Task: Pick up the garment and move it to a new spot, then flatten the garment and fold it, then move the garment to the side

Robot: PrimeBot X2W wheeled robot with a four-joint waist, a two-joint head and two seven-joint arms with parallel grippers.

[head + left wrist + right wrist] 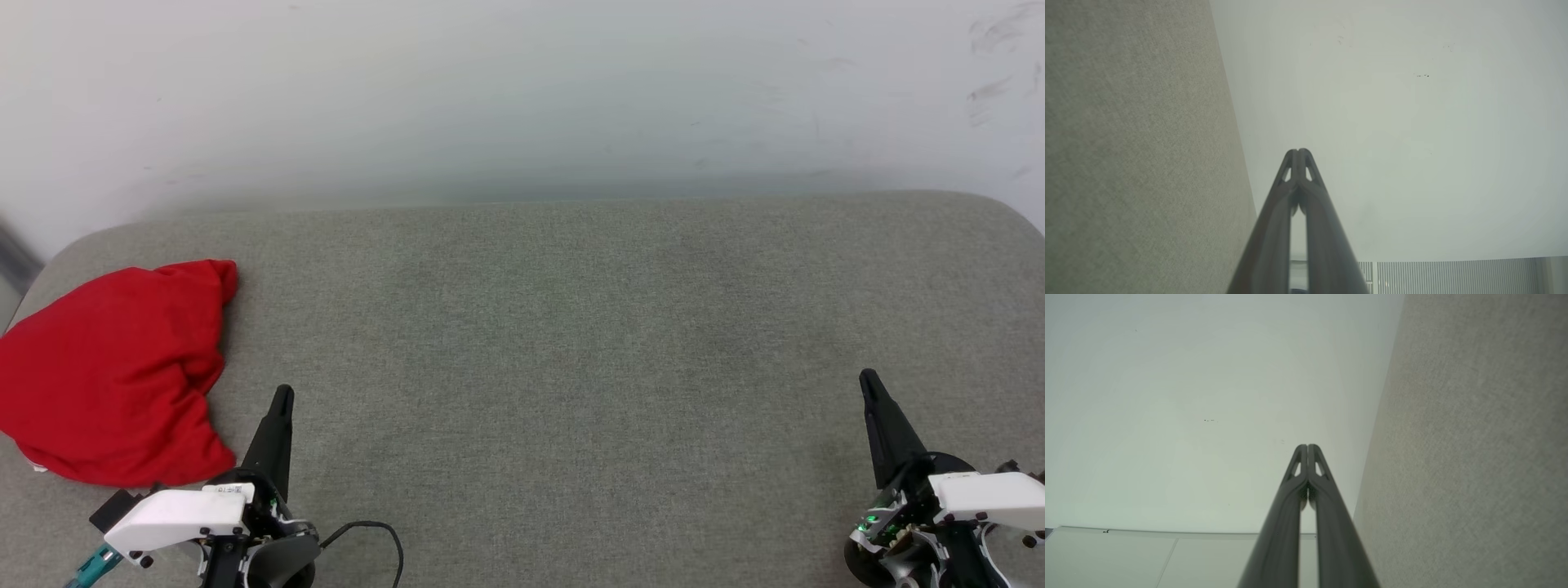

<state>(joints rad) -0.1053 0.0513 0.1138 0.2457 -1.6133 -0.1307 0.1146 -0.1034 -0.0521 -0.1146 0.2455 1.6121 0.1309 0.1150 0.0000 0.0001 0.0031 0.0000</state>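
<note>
Leftward, garment near left fingers

Grey cloth-covered pad: woven texture, rounded far corners at 10 and 2 o'clock, far edge at 12 against pale wall. Same weave seen close in both wrist views. Garment lies on pad at 9 o'clock, by left edge: red, crumpled in loose heap, creased, one peak toward 12. Small white bit at heap's lower edge, 8 o'clock.

A grey fabric-covered surface with rounded far corners spreads wide. Behind it rises a pale wall, scuffed at its right.
</note>
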